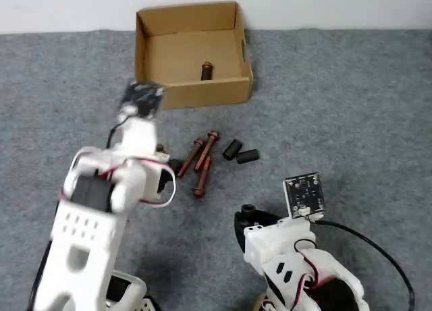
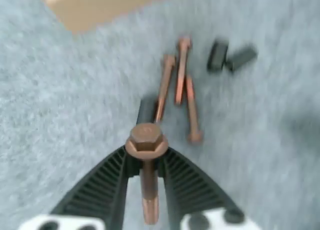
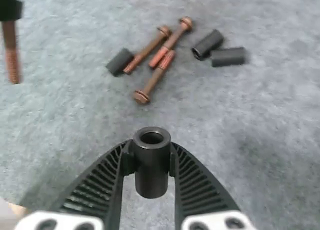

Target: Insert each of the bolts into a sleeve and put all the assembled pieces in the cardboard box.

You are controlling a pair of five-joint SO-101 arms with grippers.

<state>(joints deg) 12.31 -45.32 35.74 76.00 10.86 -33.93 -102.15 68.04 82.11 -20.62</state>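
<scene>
Right gripper (image 3: 150,150): closest to the robot's base, clamped on a black sleeve (image 3: 151,162) with the bore facing up and open. My guess is it's held like that so it works as a socket for a bolt to drop into.
Left gripper (image 2: 146,157): a bit further out on the other side, pinched shut around a copper bolt (image 2: 146,140) just under the hex head. That leaves the threaded end free, and that's the end that has to go in, so the grip makes sense.
Gap between them: bolt and sleeve are well apart and not lined up. I'd say the step in hand is bringing the two together in the air.
Loose bolts (image 1: 202,177): three of them in a tight bunch on the grey carpet (image 1: 351,108), past the grippers around mid-table, touching or nearly.
Lone sleeve (image 3: 120,62): sits right at the tip of one of those bolts. Can't tell if the tip is actually inside it.
Pair of sleeves (image 1: 248,156): just beside the bolt bunch, on their sides, end to end and about touching.
Cardboard box (image 1: 202,94): far end of the table, open top, with one assembled piece (image 1: 206,71) already inside near the front wall.
Progress: one done, one pair in hand, and three bolts plus three sleeves left by my count, so the parts match up.
</scene>
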